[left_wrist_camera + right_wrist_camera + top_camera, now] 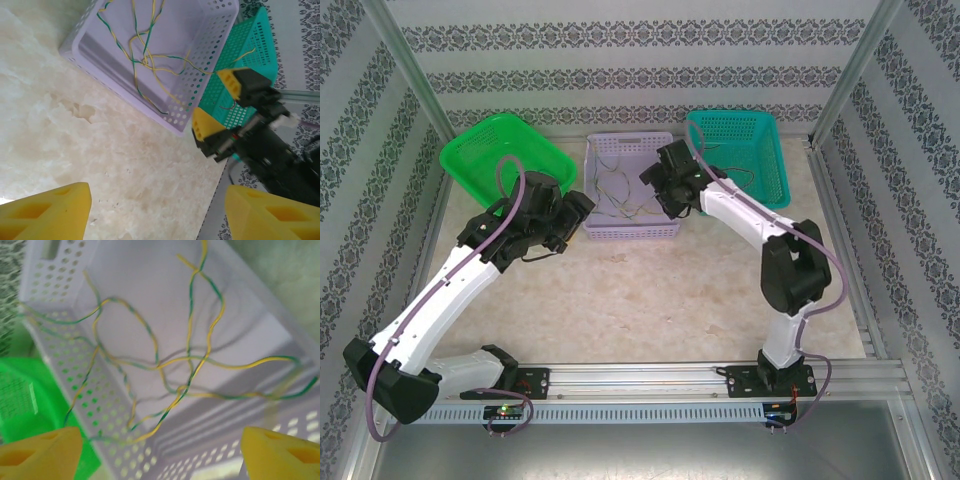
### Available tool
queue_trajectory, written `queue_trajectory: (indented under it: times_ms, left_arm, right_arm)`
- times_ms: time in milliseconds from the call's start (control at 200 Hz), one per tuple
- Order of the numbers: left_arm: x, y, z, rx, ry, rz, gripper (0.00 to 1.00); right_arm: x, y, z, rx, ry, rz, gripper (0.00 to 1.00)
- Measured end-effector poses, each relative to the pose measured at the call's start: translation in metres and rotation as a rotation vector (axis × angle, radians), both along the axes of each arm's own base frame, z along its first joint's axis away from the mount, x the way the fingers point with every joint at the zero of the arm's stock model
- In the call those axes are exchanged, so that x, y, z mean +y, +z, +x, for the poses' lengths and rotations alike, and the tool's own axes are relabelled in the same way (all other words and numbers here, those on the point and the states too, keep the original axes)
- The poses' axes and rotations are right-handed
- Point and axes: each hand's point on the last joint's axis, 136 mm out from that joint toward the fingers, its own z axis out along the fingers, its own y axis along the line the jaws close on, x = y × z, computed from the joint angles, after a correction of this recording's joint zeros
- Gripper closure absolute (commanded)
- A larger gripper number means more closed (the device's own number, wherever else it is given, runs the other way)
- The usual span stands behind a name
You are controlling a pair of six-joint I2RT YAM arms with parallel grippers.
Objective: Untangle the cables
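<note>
Between green basket (485,145) and teal basket (745,130), lilac basket (630,232) holds cables (145,61) — left gripper (157,195), right gripper (160,440) released.

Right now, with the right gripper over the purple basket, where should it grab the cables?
Probably the cables at the knot where the strands cross, coming straight down from above: they lie flat on the basket floor, and its walls block any sideways approach. The right gripper hangs open over them.
</note>
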Motion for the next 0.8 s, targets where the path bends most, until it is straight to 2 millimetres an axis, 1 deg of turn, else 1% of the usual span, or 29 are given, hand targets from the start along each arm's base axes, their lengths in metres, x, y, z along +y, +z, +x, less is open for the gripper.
queue_trajectory:
  times_ms: [125,165,235,255,260,265,275,285,345,365,395,445,550,624,649,669,704,739,799]
  left_arm:
    - [0.007,-0.002,0.004,0.003,0.006,0.009,0.27]
    - [0.010,-0.003,0.006,0.004,0.009,0.014,0.26]
    - [0.018,-0.005,0.009,0.006,0.019,0.026,0.22]
    - [0.020,-0.005,0.010,0.006,0.021,0.030,0.20]
    - [0.021,-0.005,0.010,0.006,0.022,0.031,0.19]
    - [0.021,-0.006,0.010,0.006,0.023,0.031,0.16]
    - [0.022,-0.006,0.010,0.007,0.024,0.033,0.05]
    - [0.023,-0.006,0.011,0.006,0.026,0.034,0.01]
    - [0.025,-0.006,0.012,0.004,0.027,0.042,0.00]
    - [0.028,-0.006,0.013,-0.005,0.019,0.058,0.00]
    - [0.031,-0.006,0.013,-0.017,0.012,0.082,0.00]
    - [0.041,-0.005,0.016,-0.040,0.019,0.129,0.00]
    - [0.066,0.003,0.016,-0.104,0.049,0.258,0.00]
    - [0.090,0.009,0.011,-0.143,0.110,0.365,0.00]
    - [0.101,0.010,0.008,-0.147,0.146,0.410,0.00]
    - [0.112,0.010,0.006,-0.148,0.185,0.451,0.00]
    - [0.127,0.007,0.003,-0.147,0.231,0.518,0.00]
    - [0.141,0.003,0.000,-0.146,0.265,0.598,0.00]
    - [0.160,-0.013,-0.004,-0.151,0.269,0.751,0.00]
  right_arm:
    - [-0.007,0.041,-0.007,-0.068,0.042,0.030,0.14]
    - [-0.011,0.055,-0.007,-0.097,0.054,0.035,0.14]
    - [-0.022,0.074,-0.008,-0.145,0.070,0.027,0.14]
    - [-0.024,0.077,-0.008,-0.155,0.074,0.022,0.12]
    - [-0.025,0.079,-0.009,-0.159,0.075,0.021,0.07]
    - [-0.026,0.079,-0.009,-0.159,0.075,0.020,0.06]
    - [-0.027,0.081,-0.009,-0.164,0.076,0.019,0.04]
    - [-0.027,0.083,-0.010,-0.170,0.078,0.017,0.02]
    - [-0.034,0.091,-0.010,-0.192,0.083,0.008,0.02]
    - [-0.039,0.096,-0.011,-0.220,0.100,-0.014,0.02]
    - [-0.045,0.096,-0.013,-0.245,0.122,-0.048,0.02]
    - [-0.059,0.097,-0.024,-0.284,0.161,-0.113,0.02]
    - [-0.105,0.109,-0.053,-0.391,0.185,-0.293,0.02]
    - [-0.138,0.117,-0.069,-0.458,0.164,-0.436,0.02]
    - [-0.146,0.119,-0.073,-0.474,0.155,-0.475,0.02]
    - [-0.156,0.119,-0.077,-0.487,0.138,-0.521,0.02]
    - [-0.168,0.118,-0.081,-0.506,0.124,-0.581,0.02]
    - [-0.180,0.111,-0.085,-0.519,0.123,-0.638,0.02]
    - [-0.200,0.088,-0.090,-0.520,0.130,-0.721,0.02]
